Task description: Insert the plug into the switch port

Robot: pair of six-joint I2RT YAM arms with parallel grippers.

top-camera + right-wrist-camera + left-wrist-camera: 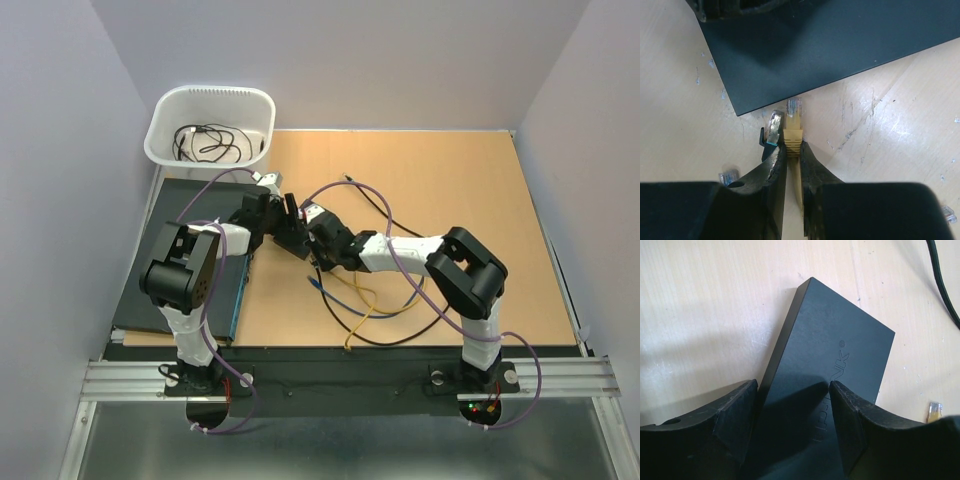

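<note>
Just ahead of the right gripper (pixel 792 148), whose fingers are pinched on its yellow boot, plug (pixel 794 106) sits right at switch (pixel 840 50) edge, port hidden, so misalignment could butt the casing and skid switch from under the left gripper (pixel 794 388), part open over it.

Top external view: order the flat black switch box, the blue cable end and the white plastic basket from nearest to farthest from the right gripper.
From the right gripper, jaws shut on the yellow plug:
1. The flat black switch box, just ahead of the plug.
2. The blue cable end, below it in the view.
3. The white plastic basket, far-left corner.
</note>
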